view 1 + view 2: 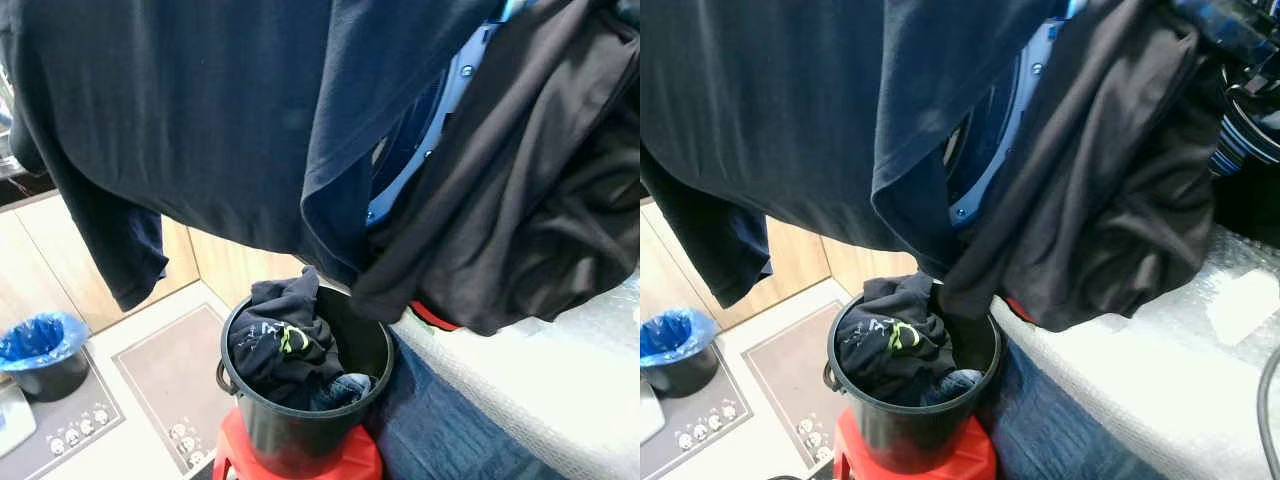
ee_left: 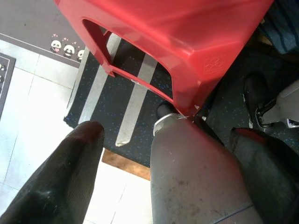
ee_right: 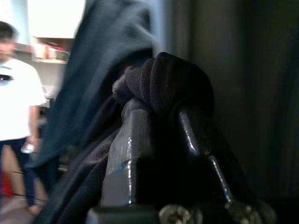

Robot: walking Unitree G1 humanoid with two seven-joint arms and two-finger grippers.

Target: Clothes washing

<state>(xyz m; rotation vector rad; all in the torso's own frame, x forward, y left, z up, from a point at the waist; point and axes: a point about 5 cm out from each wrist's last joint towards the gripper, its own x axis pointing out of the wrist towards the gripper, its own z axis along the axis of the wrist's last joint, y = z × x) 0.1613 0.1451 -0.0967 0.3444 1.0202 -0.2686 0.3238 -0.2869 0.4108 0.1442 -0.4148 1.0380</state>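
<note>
Black garment [image 3: 163, 79] bunched, pinched tight between right hand [image 3: 161, 116] fingers, above bucket [image 1: 300, 420]

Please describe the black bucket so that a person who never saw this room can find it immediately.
Look below the dark clothes hanging across the view. There, a red stool stands on the floor, and the black bucket sits on it. Unlike the smaller blue-lined bin nearby, it holds dark laundry.

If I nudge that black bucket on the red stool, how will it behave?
Probably tippy: the bucket stands on a red stool barely wider than its base. It looks like light plastic, holding only soft clothes, so a push may slide it easily. The clothes heaped above its rim would likely flop out.
</note>
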